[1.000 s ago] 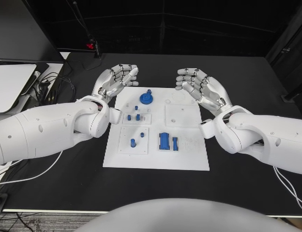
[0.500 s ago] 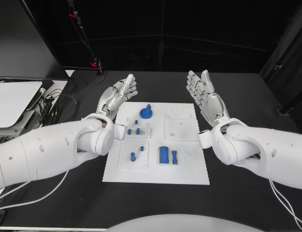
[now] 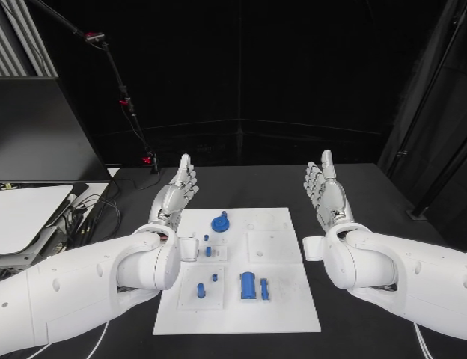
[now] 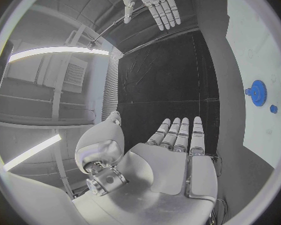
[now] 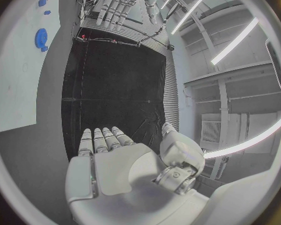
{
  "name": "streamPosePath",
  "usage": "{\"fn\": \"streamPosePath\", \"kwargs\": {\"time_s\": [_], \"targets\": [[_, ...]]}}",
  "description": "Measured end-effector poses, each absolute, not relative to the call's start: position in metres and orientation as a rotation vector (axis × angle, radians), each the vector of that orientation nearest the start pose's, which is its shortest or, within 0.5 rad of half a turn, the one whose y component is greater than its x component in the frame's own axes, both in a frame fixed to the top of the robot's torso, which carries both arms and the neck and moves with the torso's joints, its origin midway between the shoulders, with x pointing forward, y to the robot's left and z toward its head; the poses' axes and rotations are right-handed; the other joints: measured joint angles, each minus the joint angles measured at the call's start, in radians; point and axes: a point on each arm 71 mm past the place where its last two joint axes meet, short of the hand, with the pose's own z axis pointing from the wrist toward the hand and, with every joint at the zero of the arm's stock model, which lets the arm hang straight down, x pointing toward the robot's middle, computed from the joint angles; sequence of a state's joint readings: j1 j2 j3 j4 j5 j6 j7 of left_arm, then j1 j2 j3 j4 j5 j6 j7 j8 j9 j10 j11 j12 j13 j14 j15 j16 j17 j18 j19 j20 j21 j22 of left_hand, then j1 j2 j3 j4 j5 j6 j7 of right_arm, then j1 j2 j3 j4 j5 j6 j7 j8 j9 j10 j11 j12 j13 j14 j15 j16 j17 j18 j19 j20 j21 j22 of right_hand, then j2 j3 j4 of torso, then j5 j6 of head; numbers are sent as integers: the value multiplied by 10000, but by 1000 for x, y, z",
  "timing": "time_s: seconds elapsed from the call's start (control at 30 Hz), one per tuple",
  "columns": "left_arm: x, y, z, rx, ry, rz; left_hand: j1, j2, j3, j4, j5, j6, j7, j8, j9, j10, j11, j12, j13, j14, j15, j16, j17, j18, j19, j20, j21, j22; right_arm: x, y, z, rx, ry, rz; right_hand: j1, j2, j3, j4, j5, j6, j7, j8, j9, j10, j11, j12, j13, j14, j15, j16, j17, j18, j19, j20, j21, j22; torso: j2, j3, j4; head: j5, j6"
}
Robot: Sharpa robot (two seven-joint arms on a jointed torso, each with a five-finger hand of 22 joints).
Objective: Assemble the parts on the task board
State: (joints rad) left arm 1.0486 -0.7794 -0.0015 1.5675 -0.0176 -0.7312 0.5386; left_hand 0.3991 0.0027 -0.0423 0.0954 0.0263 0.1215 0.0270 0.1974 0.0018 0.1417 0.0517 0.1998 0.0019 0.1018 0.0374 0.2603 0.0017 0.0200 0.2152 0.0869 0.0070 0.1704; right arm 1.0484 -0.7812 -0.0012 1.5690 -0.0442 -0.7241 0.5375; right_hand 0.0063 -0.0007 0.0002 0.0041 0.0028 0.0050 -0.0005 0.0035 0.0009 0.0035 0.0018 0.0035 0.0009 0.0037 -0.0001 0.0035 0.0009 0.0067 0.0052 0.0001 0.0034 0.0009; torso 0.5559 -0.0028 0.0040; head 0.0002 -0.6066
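On the black tabletop (image 3: 347, 187) the white rectangular task board (image 3: 239, 318) lies with its long axis running from six o'clock to twelve o'clock. Nearest, at the board's six o'clock end, stand a tall blue block (image 3: 248, 284) and, at its three o'clock side, a slim blue bar (image 3: 265, 289); at their nine o'clock sit two small blue pegs (image 3: 201, 289) in a raised plate. Farther up, more small blue pegs (image 3: 206, 240) lie near the nine o'clock edge, and beyond them the round blue toothed gear (image 3: 221, 224).

Both hands are raised past the board's far corners, palms facing each other, holding nothing. The left hand (image 3: 176, 191) stands at eleven o'clock of the gear, fingers (image 4: 181, 135) straight and pressed side by side; the right hand (image 3: 325, 188) stands at two o'clock, fingers (image 5: 102, 139) likewise flat together. The gear lies toward five o'clock from the left hand and eight o'clock from the right, nearer the left hand, which I judge better placed to reach it.

Compared with a second ago, the fingers have straightened from a curl and the hands have lifted upright; the camera has also tilted upward.
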Motion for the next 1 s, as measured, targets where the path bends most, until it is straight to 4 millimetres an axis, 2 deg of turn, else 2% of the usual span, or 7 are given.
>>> {"fn": "streamPosePath", "kwargs": {"time_s": [0.03, 0.17, 0.37, 0.57, 0.77, 1.0], "targets": [[462, 190, -224, -11784, 12220, -12706, -167, -4, 84, -84, -39, -46, -46, -84, -1, -52, -85, -79, 0, -48, -48, -107, 0, -61, -102, -102, 0, -69, 461, -190, -223, 11526, 12265, 12789, 0, 0, 0, 0, 0, 0, 0, 0, 0, 0, 0, 0, 0, 0, 0, 0, 0, 1, 0, 0, 0, 0, -22, 7, -7, -1, 23], [462, 191, -224, -11929, 12225, -12528, -782, -13, 261, -502, -136, -197, -197, -389, -6, -277, -309, -392, 0, -437, -241, -511, 0, -62, -459, -459, 0, -334, 461, -191, -224, 11801, 12266, 12579, 0, 0, 0, 0, 0, 0, 0, 0, 1, 0, 0, 0, 1, 0, 0, 0, 1, 1, 0, 0, 0, 1, -84, 19, -27, -2, 58], [462, 192, -225, -12037, 12231, -12398, -1458, -22, 382, -743, -188, -673, -227, -722, -5, -509, -465, -733, -9, -749, -316, -948, 0, -62, -759, -755, 0, -623, 461, -192, -225, 12001, 12269, 12423, 0, 0, 0, 0, 0, 0, 0, 1, 3, 1, 0, 0, 2, 0, 0, 0, 2, 1, 0, 0, 0, 1, -108, 25, -36, -2, 66], [461, 192, -226, -12086, 12232, -12337, -2029, -20, 425, -841, -188, -969, -250, -1008, -5, -1080, -499, -1017, -9, -878, -372, -1329, -5, -61, -1050, -838, 0, -1113, 461, -192, -226, 12096, 12273, 12347, 1, 1, 0, 0, 0, 0, 0, 1, 4, 1, 0, 1, 3, 0, 0, 1, 3, 2, 0, 0, 0, 2, -114, 27, -38, -2, 66], [461, 192, -226, -12112, 12233, -12310, -2415, -40, 398, -871, -213, -1063, -272, -1573, -3, -1270, -515, -1592, -9, -926, -350, -1615, -8, -60, -1492, -859, 0, -1491, 461, -193, -226, 12145, 12275, 12312, 1, 1, 0, 0, 0, 1, 0, 2, 6, 1, 0, 1, 4, 1, 0, 1, 4, 2, 0, 0, 0, 2, -116, 28, -41, -2, 66], [461, 193, -226, -12132, 12233, -12292, -2917, -33, 423, -896, -225, -1125, -265, -1884, 0, -1335, -507, -1892, -8, -954, -376, -2352, -7, -60, -1987, -868, -36, -1657, 461, -193, -226, 12172, 12277, 12292, 1, 1, 0, 1, 0, 0, 0, 2, 7, 1, 0, 1, 5, 1, 0, 1, 5, 3, 1, 0, 0, 3, -117, 28, -41, -2, 66]]}}
